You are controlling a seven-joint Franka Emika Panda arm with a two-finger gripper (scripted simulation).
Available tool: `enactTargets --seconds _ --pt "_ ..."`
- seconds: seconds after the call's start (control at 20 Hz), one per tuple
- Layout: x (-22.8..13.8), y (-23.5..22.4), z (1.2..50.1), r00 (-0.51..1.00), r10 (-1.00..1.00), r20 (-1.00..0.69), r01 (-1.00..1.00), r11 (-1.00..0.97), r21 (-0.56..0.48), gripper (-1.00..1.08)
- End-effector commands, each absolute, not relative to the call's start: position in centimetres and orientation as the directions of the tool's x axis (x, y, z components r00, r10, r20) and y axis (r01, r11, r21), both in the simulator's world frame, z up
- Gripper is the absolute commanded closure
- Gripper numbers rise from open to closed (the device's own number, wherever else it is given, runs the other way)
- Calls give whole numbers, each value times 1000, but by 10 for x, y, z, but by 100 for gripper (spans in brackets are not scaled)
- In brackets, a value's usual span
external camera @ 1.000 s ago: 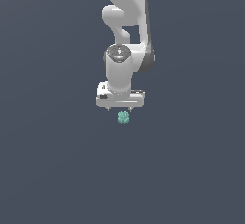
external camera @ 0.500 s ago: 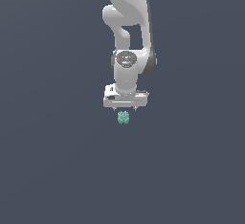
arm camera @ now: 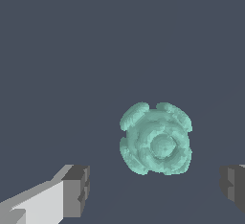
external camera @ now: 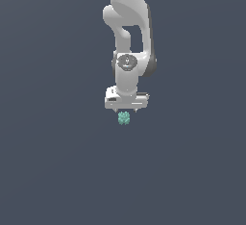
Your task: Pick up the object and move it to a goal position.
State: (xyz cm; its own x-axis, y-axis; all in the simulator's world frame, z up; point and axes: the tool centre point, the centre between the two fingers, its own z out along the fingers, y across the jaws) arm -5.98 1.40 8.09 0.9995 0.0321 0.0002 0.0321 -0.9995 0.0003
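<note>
The object (external camera: 124, 118) is a small teal-green bumpy blob lying on the dark grey floor. In the exterior view the white gripper (external camera: 126, 109) hangs right above it, the hand's lower edge just over the blob. In the wrist view the object (arm camera: 156, 139) lies between the two fingers, one finger (arm camera: 72, 192) on one side and the other finger (arm camera: 233, 185) at the frame's edge. The jaws stand wide apart and touch nothing. The gripper (arm camera: 153, 189) is open and empty.
The white arm (external camera: 129, 36) rises from the gripper toward the top of the exterior view. The plain dark grey floor (external camera: 57, 161) spreads all around with nothing else on it.
The gripper has shifted toward the exterior view's right and come lower, ending over the object. The object has not moved.
</note>
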Motion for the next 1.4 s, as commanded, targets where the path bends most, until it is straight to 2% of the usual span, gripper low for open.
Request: enactTargets --seconds 0.0,0.5,0.55,1.35 --pt "-61 14 70 999 32 -1 32 -999 0 -92" --pt "-61 14 41 999 33 0 33 -999 0 -92" --pt "-61 14 41 999 33 0 33 -999 0 108" --pt "-57 17 51 999 33 1 33 -999 0 108"
